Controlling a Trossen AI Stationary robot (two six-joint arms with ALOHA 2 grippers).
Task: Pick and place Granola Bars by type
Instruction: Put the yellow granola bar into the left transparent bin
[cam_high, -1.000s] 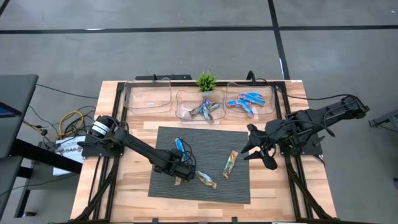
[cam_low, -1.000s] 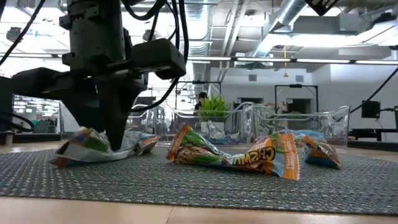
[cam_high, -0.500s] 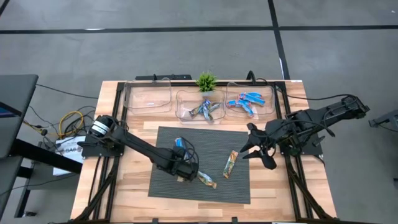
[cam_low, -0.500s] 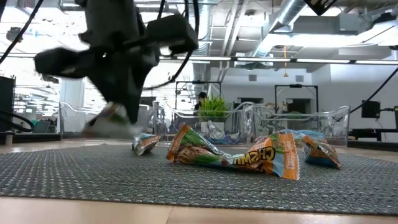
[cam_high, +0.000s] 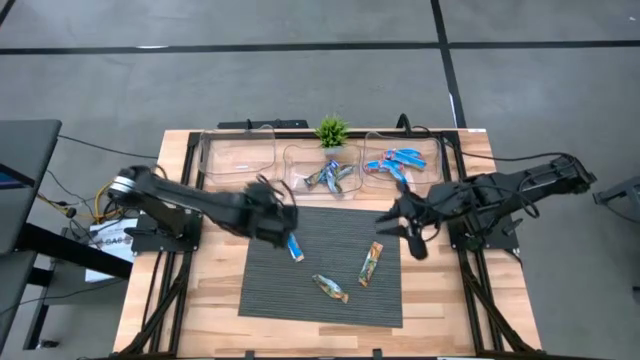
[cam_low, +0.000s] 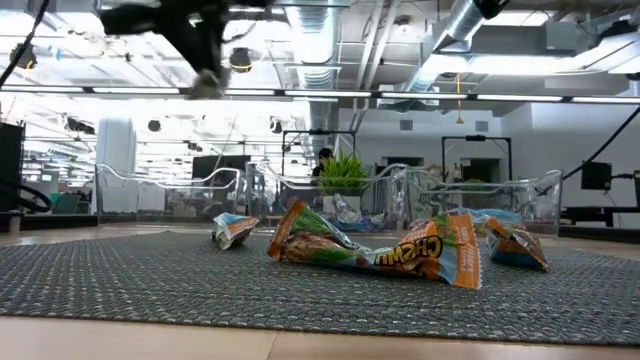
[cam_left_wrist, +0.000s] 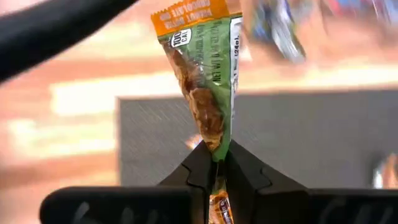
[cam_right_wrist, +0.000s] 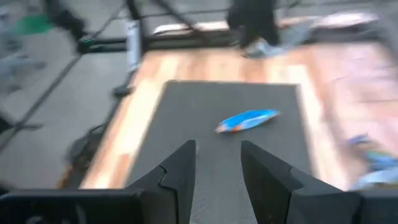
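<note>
Left pincer pinches a tan-green granola bar around its middle, lifted off the mat for binning, while right pincer hovers spread.

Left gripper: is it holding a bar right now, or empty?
Holding one. The left gripper is shut on a green-and-orange granola bar, pinched around its middle between the fingers, lifted clear of the dark mat.

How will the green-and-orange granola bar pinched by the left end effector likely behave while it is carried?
Probably light and fairly stiff: the granola bar stands straight out from the left end effector, pinched around its middle. The shiny wrapper looks slick, so it may slip. Being flat, it should not roll once dropped.
</note>
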